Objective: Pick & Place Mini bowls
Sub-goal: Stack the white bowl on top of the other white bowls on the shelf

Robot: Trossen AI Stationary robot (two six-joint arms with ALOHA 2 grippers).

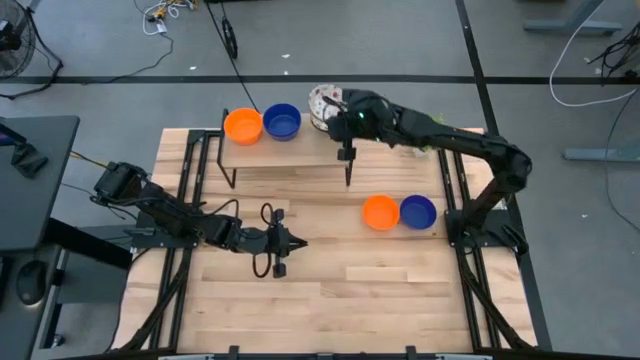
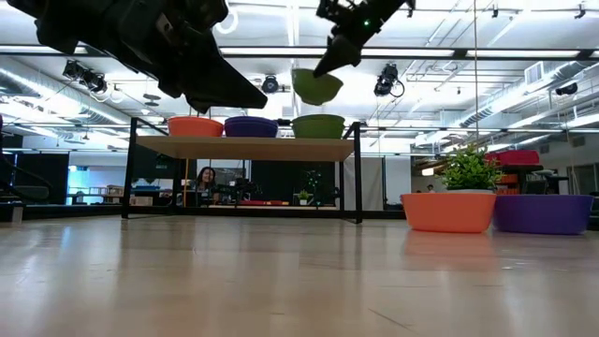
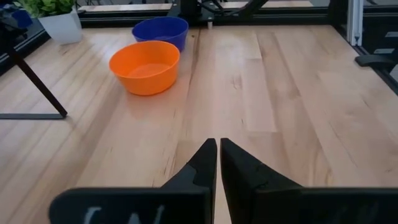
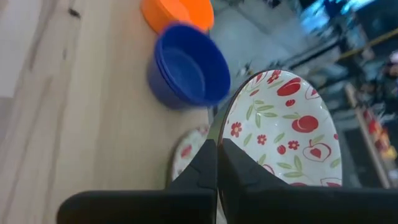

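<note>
A raised wooden shelf (image 1: 290, 150) at the table's far side carries an orange mini bowl (image 1: 243, 125), a dark blue one (image 1: 282, 121) and a white patterned one with a green outside (image 2: 318, 125). My right gripper (image 4: 217, 142) is above the shelf's right end, shut on a second white bowl with red fruit pattern (image 4: 283, 130), which hangs over the shelved patterned bowl (image 4: 186, 152). Another orange bowl (image 1: 380, 212) and blue bowl (image 1: 417, 211) rest side by side on the table's right. My left gripper (image 3: 217, 146) is shut and holds nothing, above the table's left middle (image 1: 285, 243). My right gripper pinches the patterned bowl by its rim (image 4: 225, 127), one finger inside and one outside. The fingers come slanting down from above (image 2: 328, 61). The bowl (image 2: 315, 86) is lifted clear of the shelf and sits tilted in the hold.
A small green potted plant (image 2: 468, 168) stands near the right-hand bowls, also seen in the left wrist view (image 3: 56, 15). The shelf's thin black legs (image 1: 232, 170) stand on the table. Bare wood lies across the near half (image 1: 380, 290). A person (image 2: 204, 176) sits far behind.
</note>
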